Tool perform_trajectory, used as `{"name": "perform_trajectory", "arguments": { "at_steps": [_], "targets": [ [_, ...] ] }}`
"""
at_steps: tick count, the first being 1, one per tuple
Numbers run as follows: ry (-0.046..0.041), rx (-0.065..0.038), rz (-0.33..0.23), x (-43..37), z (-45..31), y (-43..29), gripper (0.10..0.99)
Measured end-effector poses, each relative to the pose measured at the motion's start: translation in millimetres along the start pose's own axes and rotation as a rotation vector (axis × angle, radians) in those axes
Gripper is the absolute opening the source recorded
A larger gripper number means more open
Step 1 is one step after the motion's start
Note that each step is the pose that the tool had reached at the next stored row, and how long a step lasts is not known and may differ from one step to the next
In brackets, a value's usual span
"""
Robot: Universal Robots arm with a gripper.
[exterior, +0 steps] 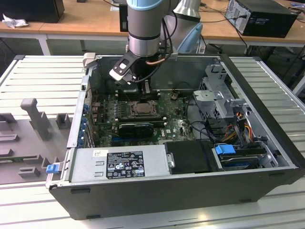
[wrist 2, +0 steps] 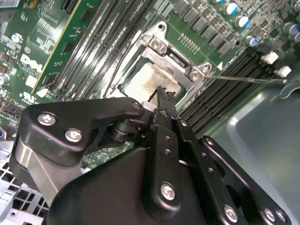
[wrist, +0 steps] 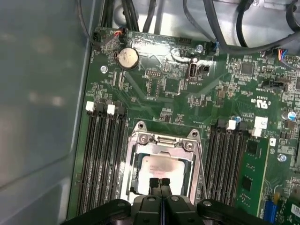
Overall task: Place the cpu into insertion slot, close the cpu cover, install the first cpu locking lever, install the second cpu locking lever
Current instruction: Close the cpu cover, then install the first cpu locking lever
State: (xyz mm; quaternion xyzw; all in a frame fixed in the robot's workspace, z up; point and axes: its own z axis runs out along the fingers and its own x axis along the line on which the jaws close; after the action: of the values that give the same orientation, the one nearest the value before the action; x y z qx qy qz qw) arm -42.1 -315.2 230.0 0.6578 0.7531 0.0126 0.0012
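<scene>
The cpu (wrist: 161, 169) (wrist 2: 149, 79), a pale silver square, lies in the socket on the green motherboard (wrist: 164, 84). The cpu cover (wrist: 161, 139) (wrist 2: 161, 47), a silvery frame, lies down around it, with the chip showing through its window. A thin wire locking lever (wrist 2: 248, 78) stands out sideways from one socket corner; another runs along the socket's edge (wrist 2: 110, 70). My gripper (wrist: 158, 183) (wrist 2: 161, 93) hangs just above the cpu's edge, its two black fingertips pressed together with nothing between them. In the exterior view the gripper (exterior: 139, 90) is low inside the open computer case, over the socket (exterior: 143, 109).
Memory slots (wrist: 101, 159) (wrist: 225, 159) flank the socket on both sides. The case's grey side wall (wrist: 42, 108) stands close by. A power supply (exterior: 119, 164), drive cage (exterior: 219, 90) and cables (exterior: 240, 126) crowd the case. A grey fixture (exterior: 33, 117) stands outside it on the slatted table.
</scene>
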Motion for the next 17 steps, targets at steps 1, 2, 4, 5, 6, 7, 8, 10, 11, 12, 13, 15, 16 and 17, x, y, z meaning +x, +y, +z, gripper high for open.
{"name": "perform_trajectory", "arguments": {
  "at_steps": [1,2,4,5,6,7,8,10,11,12,13,15,16,17],
  "targets": [
    [0.0,0.0,0.0,0.2,0.0,-1.2,0.106],
    [-0.0001,0.0,0.0,0.3,-0.1,-1.9,0.106],
    [-0.0002,0.0,0.0,0.2,-1.0,-2.1,0.106],
    [0.0,0.0,0.0,0.3,-2.1,-2.0,0.106],
    [-0.0002,0.0,0.0,0.3,-3.9,-2.0,0.106],
    [-0.0005,0.0,0.0,0.3,-4.6,-1.9,0.106],
    [-0.0008,0.0,0.0,0.4,-5.1,-1.9,0.106],
    [-0.0017,0.0,0.0,0.4,-6.9,-1.9,0.106],
    [-0.0019,0.0,0.0,0.4,-8.1,-1.9,0.106],
    [-0.0019,0.0,0.0,0.4,-9.3,-1.8,0.106],
    [-0.0019,0.0,0.0,0.4,-10.3,-1.8,0.106],
    [-0.002,0.0,0.0,0.5,-15.2,-1.7,0.106],
    [-0.0022,0.0,0.0,0.5,-16.6,-1.7,0.106],
    [-0.0022,0.0,0.0,0.5,-17.5,-1.7,0.106]
  ]
}}
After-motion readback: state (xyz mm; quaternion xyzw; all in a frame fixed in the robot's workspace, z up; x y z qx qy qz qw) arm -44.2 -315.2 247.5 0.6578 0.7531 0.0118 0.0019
